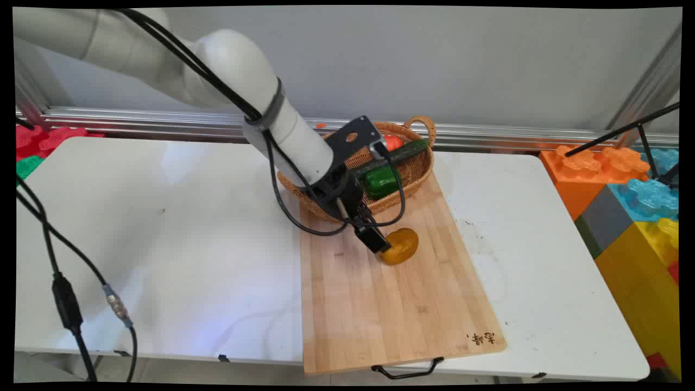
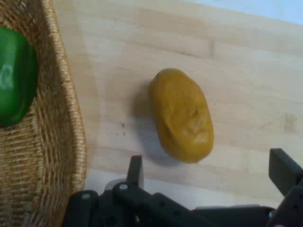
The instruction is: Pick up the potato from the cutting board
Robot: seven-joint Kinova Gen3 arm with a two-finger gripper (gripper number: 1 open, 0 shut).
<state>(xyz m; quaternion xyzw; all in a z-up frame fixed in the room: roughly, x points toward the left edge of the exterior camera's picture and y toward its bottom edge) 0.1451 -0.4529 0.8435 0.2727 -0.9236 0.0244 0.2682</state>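
At the middle of the main view the gripper [image 1: 380, 245] hangs low over a wooden cutting board [image 1: 391, 304], its jaws spread wide and holding nothing. A yellow-brown potato [image 1: 402, 247] lies on the board just beside the fingers [image 2: 136, 171], apart from them in the hand view. Above it, on the board's upper end, stands a wicker basket [image 1: 418, 174] with a green pepper [image 1: 381, 181], a cucumber [image 1: 404, 153] and something red-orange [image 1: 393, 142].
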